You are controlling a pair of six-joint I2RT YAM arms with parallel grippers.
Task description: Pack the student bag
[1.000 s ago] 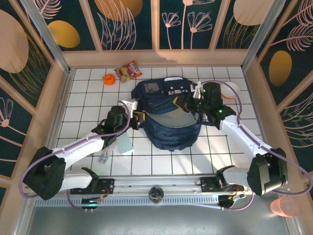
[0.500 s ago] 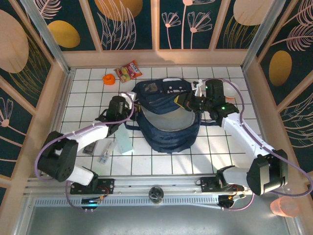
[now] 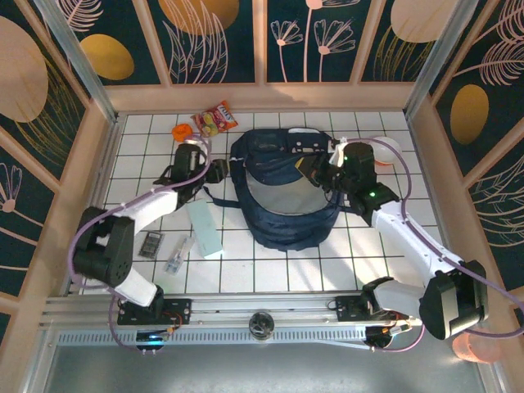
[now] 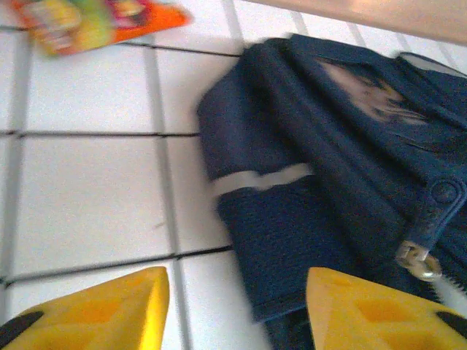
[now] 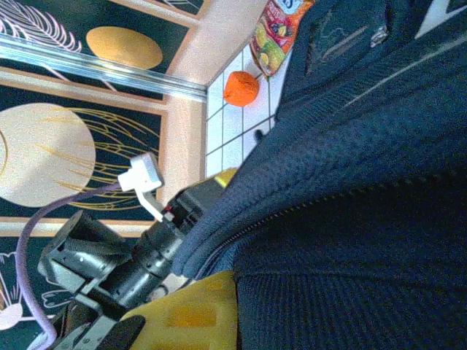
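Observation:
The student bag (image 3: 282, 201) lies in the middle of the tiled table, dark navy, its mouth gaping to show a grey lining. My right gripper (image 3: 318, 170) is shut on the fabric of the bag's back right rim. In the right wrist view one yellow finger (image 5: 190, 313) presses against the navy cloth (image 5: 350, 219). My left gripper (image 3: 214, 170) stands open at the bag's left edge. Its yellow fingertips (image 4: 109, 306) are wide apart over the tiles, with a navy flap (image 4: 284, 240) lying between them, untouched. A zipper pull (image 4: 419, 262) hangs nearby.
An orange (image 3: 182, 131) and a snack packet (image 3: 214, 119) lie at the back left. A pale green box (image 3: 205, 232), a dark flat device (image 3: 151, 244) and a small clear item (image 3: 176, 258) lie left of the bag. Wooden walls surround the table.
My left gripper has let go of the bag's left edge, opened and moved back toward the far left. The right gripper keeps its hold and has barely moved.

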